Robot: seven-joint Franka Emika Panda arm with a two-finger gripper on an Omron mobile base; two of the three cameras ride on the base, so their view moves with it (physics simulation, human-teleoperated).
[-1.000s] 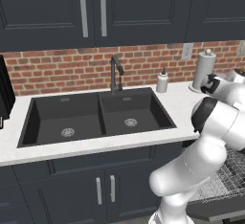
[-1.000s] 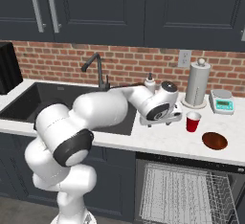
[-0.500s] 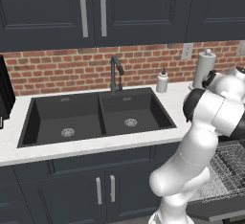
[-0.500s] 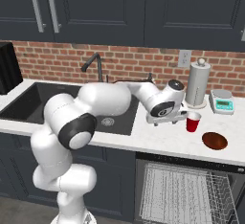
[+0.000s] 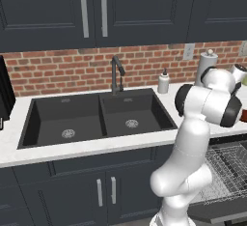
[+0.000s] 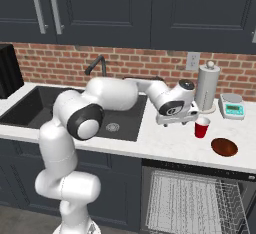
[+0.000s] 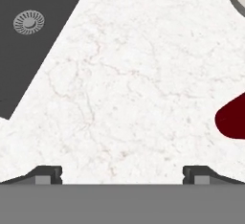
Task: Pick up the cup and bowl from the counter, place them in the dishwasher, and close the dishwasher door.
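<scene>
1. Cup: red w/ white rim, seen upright on the white speckled surface, right of the black sink, in front of the paper towel roll.
2. Bowl: dark reddish-brown, shallow, found on the surface to the right of and nearer the front edge than the cup, apart from it.
3. Claw: held just left of the cup, low over the surface, not touching it as far as could be told. In the hand view, the two fingertips were spread wide w/ bare surface between them; nothing was gripped.
4. A dark red shape was seen at the right edge of the hand view; whether cup or bowl couldn't be told.
5. Dishwasher: set under the surface below the bowl, silver wire rack exposed. The door panel was seen lowered in the left base view.
6. Other items: a small scale was noted right of the towel roll, a white soap bottle by the faucet at the brick wall.
</scene>
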